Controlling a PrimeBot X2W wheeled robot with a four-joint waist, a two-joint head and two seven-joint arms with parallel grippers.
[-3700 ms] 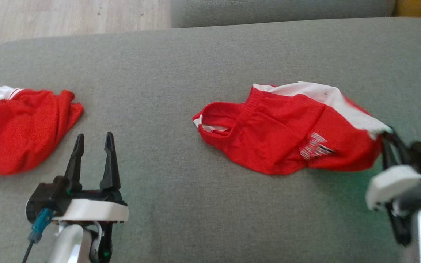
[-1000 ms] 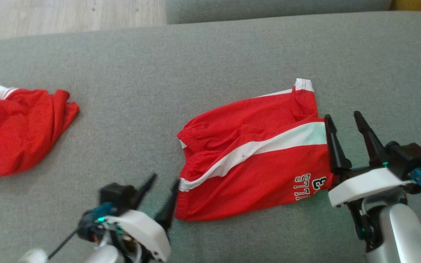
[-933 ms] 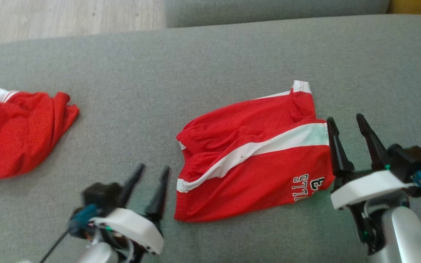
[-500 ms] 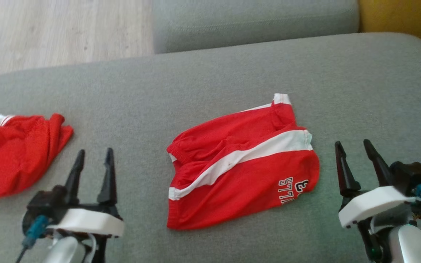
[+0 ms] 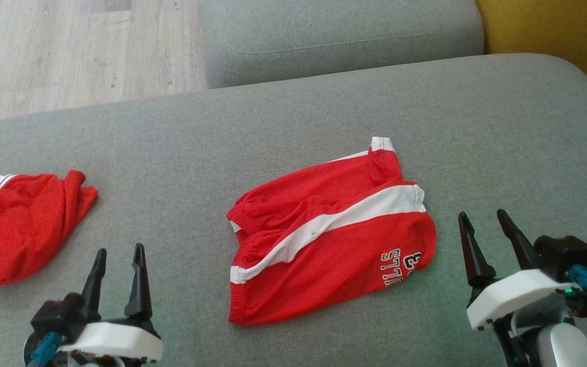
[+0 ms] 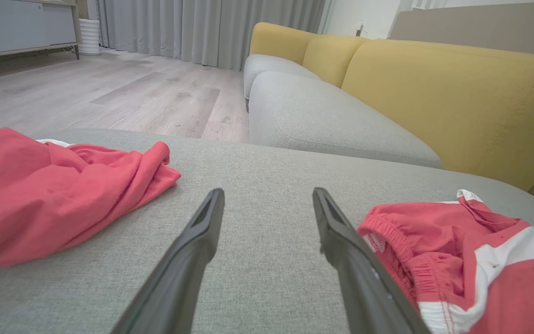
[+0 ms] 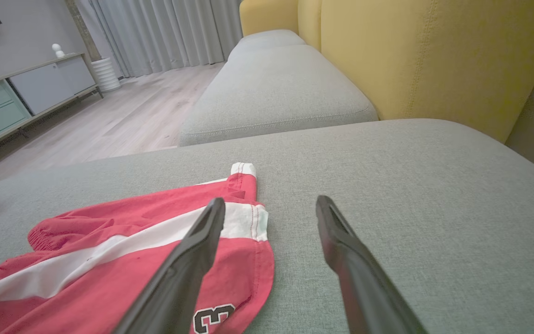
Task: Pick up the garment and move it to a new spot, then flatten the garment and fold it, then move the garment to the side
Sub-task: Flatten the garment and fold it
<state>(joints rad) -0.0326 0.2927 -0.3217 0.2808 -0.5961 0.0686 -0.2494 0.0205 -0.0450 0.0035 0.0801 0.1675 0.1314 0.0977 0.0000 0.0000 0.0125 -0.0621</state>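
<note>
Writing: black-and-white block print on the red shorts with a white side stripe [image 5: 324, 244], near the leg hem on the robot's right. A "3" reads clearly in right wrist view [image 7: 109, 260]; the letters beside it are sideways in head view, approx "LLS" (the rest is lost at the hem). Fabric looks thin and smooth, w/ a gathered elastic waistband at the left end and a white-edged corner sticking out at the far side.

The shorts lie fairly flat mid-way across the grey woven-fabric sofa seat [image 5: 273, 127], between both grippers and touching neither.

Count: 2 red garments. The other is a crumpled red garment with white trim [image 5: 18, 224], well apart at the left edge. 2 grippers w/ 2 dark tapered fingers each. Left gripper [image 5: 120, 248] has its fingers spread and grasps nothing, and so does the right gripper [image 5: 481, 214].

A second grey cushion [image 5: 334, 35], a yellow sofa back [image 5: 553, 30] and a pale wood-plank floor [image 5: 69, 51] lie beyond.
</note>
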